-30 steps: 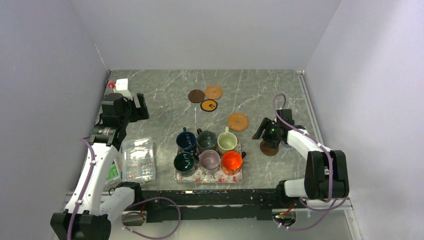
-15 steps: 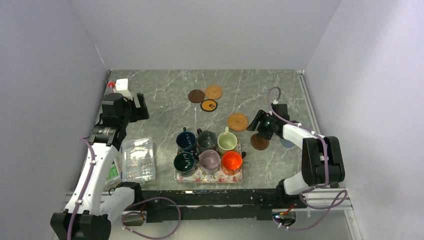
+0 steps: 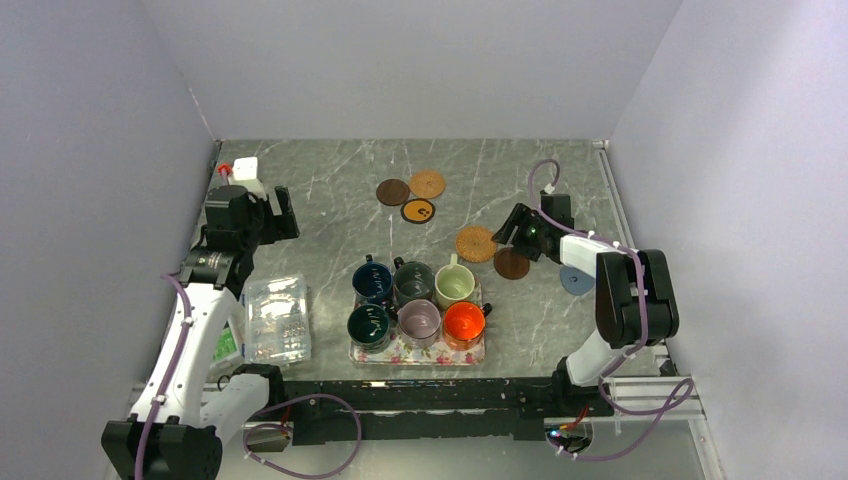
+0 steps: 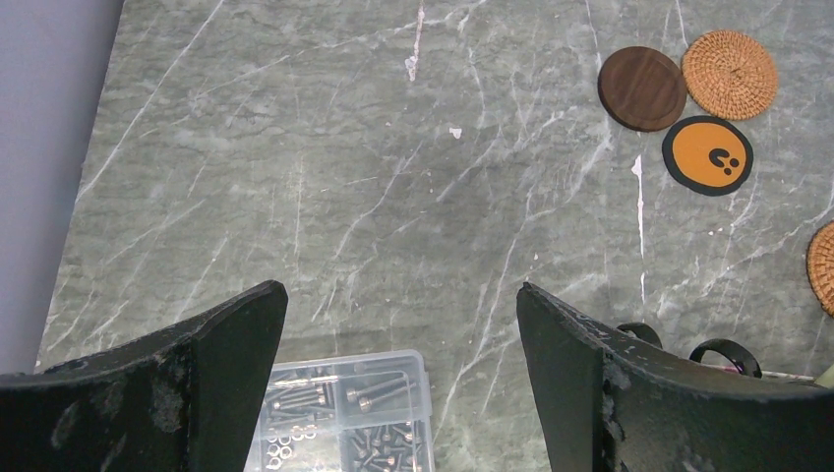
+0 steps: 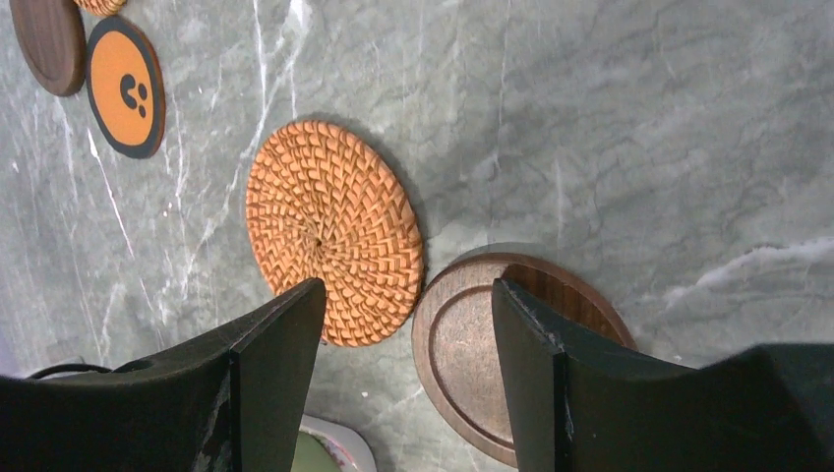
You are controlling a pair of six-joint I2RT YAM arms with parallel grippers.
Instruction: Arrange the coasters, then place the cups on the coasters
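Observation:
Six cups stand on the floral tray: navy, dark green, cream, dark green, mauve, orange. At the back lie a dark brown coaster, a tan woven one and a black-and-orange one. My right gripper is open low over the table. Its one finger overlaps a dark brown coaster, which touches a woven coaster. My left gripper hangs open and empty at the left.
A clear compartment box of screws lies front left, below the left gripper. A blue-grey disc lies right of the brown coaster. A white block with a red part sits in the back left corner.
My right gripper has swung back and to the left, and the dark brown coaster has slid along with it up to the woven coaster. The blue-grey disc is now uncovered. The left arm stayed still.

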